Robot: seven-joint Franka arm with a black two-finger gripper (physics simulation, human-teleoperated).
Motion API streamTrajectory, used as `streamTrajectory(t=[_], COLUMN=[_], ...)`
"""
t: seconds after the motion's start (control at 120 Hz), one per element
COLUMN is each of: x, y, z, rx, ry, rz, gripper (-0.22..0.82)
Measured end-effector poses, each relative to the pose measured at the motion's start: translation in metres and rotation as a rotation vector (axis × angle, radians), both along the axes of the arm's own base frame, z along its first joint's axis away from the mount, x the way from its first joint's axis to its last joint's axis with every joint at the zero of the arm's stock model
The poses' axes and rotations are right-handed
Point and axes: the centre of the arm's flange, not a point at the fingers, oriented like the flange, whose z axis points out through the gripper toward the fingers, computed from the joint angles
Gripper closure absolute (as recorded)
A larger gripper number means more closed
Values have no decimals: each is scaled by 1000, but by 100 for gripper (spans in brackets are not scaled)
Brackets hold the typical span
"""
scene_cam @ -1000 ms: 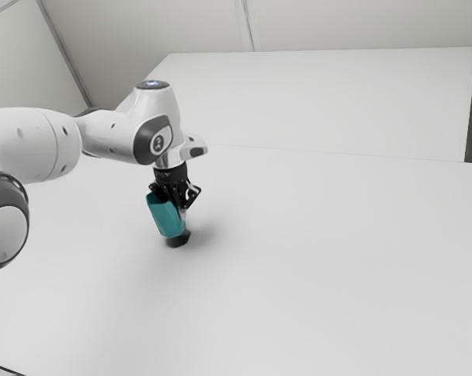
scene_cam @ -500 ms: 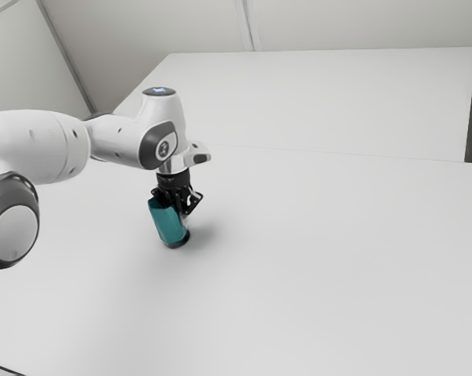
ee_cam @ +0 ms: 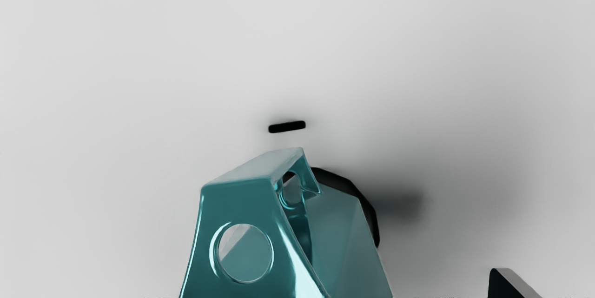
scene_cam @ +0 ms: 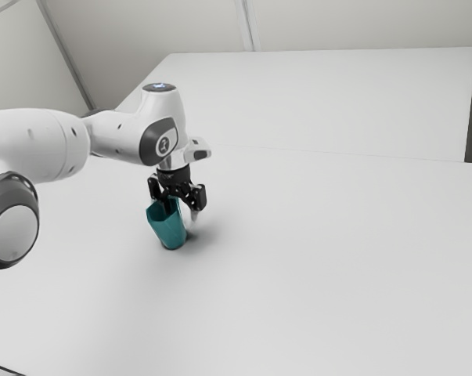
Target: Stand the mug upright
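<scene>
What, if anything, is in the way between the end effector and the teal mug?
Nothing visible. The end effector is right at the upper end of the leaning mug, its fingers apart.

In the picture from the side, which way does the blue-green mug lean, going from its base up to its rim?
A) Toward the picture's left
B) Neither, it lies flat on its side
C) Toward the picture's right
A: in the exterior view, the mug has its rim farther to the view's left than its base.
</scene>
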Motion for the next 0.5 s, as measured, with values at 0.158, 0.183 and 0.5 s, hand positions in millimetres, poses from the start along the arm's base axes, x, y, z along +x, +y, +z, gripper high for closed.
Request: streamTrajectory(t=[0.158,0.183,0.5], x=[-1,-3,-1], y=[-12,-15,-32], z=[49,59,186], rx=[-30,-36,-104], ry=[-47,-56,-111], rz=[-23,-28,-46], gripper=[7,6,1])
